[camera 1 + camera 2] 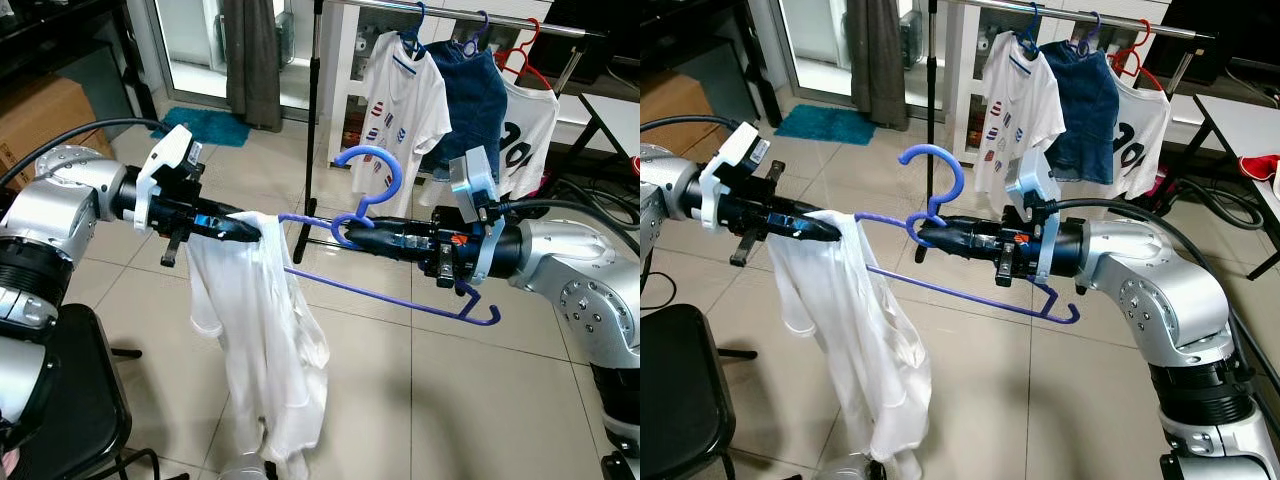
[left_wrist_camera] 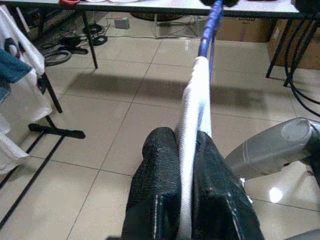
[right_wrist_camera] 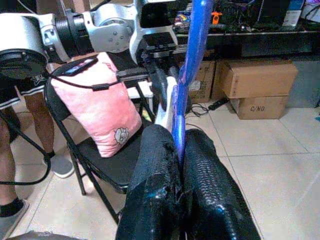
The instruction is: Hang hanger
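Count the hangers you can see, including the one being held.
4. A purple hanger is in the right gripper; a blue one, a second blue one and a red one hang on the rack. Clothes may hide others.

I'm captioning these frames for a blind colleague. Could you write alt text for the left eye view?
The right gripper grips a blue hanger at its neck, while the left gripper is shut on a white garment draped over the hanger's end. Behind them stands a clothes rack holding a printed white T-shirt and other clothes.

Head stereo pair looking down over both arms, wrist cameras close along each pincer, all sharing the hanger (image 1: 385, 250)
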### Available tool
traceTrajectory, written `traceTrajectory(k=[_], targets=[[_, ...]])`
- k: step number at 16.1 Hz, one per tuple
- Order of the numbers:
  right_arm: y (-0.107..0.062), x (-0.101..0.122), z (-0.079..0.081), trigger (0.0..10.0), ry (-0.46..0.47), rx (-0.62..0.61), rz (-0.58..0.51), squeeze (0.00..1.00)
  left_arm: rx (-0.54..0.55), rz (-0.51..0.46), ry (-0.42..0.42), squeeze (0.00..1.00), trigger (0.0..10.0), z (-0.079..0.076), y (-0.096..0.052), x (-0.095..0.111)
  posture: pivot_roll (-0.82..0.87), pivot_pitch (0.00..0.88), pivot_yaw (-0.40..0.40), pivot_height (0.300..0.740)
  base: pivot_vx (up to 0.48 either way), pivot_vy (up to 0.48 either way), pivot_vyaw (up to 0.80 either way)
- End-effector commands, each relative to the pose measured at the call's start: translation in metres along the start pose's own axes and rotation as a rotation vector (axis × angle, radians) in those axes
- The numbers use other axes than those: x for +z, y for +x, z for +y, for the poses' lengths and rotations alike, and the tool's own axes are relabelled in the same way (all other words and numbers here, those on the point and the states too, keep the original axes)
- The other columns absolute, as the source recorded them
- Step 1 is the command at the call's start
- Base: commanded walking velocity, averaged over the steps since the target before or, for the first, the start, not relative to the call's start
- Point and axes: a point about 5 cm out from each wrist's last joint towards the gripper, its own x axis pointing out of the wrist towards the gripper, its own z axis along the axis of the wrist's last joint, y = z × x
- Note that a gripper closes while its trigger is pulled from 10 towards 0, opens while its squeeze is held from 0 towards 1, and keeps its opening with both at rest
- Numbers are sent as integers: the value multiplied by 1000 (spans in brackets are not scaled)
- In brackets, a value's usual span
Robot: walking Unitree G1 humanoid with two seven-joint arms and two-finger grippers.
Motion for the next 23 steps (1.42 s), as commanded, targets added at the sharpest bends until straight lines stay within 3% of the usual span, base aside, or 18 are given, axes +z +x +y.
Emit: traceTrajectory(k=[1,2,3,4,5,6,7,9,10,11,12,13,15,17,18,20,23], targets=[[5,9,3,0,-30,41,-30,0,-27,-17,24,0,0,-2,3,6,-66,0,-21,740,0,0,0],[5,9,3,0,-32,40,-30,0,-29,-21,22,0,0,-2,4,6,-66,0,-21,740,0,0,0],[5,9,2,4157,-27,34,-29,0,-21,-39,15,0,0,-3,3,5,-66,0,-27,740,0,0,0],[5,9,2,4157,-22,35,-29,0,-18,-42,13,0,0,-3,2,5,-66,0,-27,740,0,0,0],[4,8,-1,10000,-3,4,-36,0,2,-41,12,0,0,-1,0,4,-65,0,-30,740,0,0,0],[1,9,-3,10000,8,-15,-52,843,22,-35,8,0,0,0,-3,2,-63,0,-32,740,0,0,0],[-2,10,-6,10000,11,-44,-70,1000,33,-33,6,0,0,-1,-6,0,-60,0,-35,740,0,0,0],[-23,17,-27,10000,-14,-265,-186,1000,114,3,-9,0,0,1,-11,-8,-55,0,-38,740,0,0,0],[-26,18,-31,10000,-11,-303,-213,1000,129,7,-9,0,0,1,-12,-9,-55,0,-38,740,0,0,0],[-35,21,-37,10000,19,-393,-309,1000,179,23,-7,0,0,3,-13,-14,-55,0,-38,740,0,0,0],[-39,20,-34,10000,38,-400,-338,1000,215,18,4,0,0,5,-14,-14,-55,0,-38,740,0,0,0],[-37,15,-22,10000,47,-320,-316,1000,252,-5,13,0,0,8,-15,-13,-54,0,-31,740,0,0,0],[-28,-1,10,10000,84,-101,-207,1000,302,-62,28,0,0,13,-15,-7,-57,0,-25,740,0,0,0],[-14,-14,23,10000,120,-51,-178,1000,301,-92,37,0,0,16,-15,1,-59,0,-20,740,0,0,0],[-10,-16,24,10000,121,-55,-176,1000,301,-94,44,0,0,17,-15,4,-59,0,-20,740,0,0,0],[10,-25,16,10000,37,-175,-137,1000,269,-160,66,0,0,19,-17,25,-59,0,-8,740,0,0,0],[32,-24,12,10000,19,-236,-154,1000,227,-195,80,0,0,17,-15,40,-58,0,-6,740,0,0,0]])
